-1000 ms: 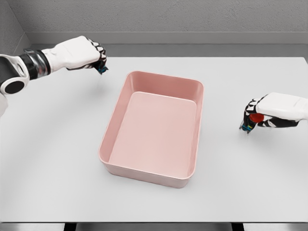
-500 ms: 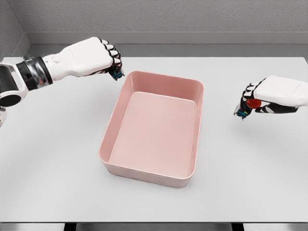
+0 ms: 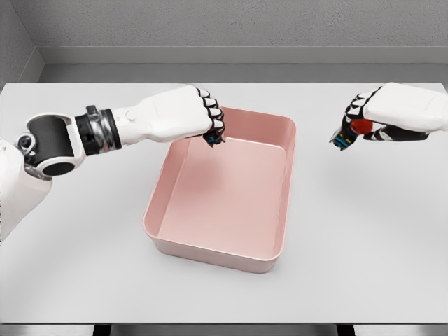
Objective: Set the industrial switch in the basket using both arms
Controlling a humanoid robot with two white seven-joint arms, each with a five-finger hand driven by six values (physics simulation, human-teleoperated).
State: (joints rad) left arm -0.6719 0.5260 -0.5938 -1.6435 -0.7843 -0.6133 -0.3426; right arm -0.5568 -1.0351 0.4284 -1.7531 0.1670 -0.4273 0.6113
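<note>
A pink rectangular basket (image 3: pixel 266 262) sits in the middle of the white table. My left hand (image 3: pixel 210 126) hovers over the basket's far left corner, its fingers shut on a small dark industrial switch (image 3: pixel 215 138) that pokes out below them. My right hand (image 3: pixel 357 124) hangs above the table to the right of the basket, shut on a second industrial switch (image 3: pixel 343 140) with a red button (image 3: pixel 361 126) and a blue-black base. Most of each switch is hidden by the fingers.
The white table (image 3: pixel 84 245) stretches to both sides of the basket. A grey wall (image 3: pixel 231 28) runs behind its far edge.
My left hand has travelled right with its switch, from beside the basket's far left corner to over the basket. My right hand has lifted and moved left toward the basket with its switch.
</note>
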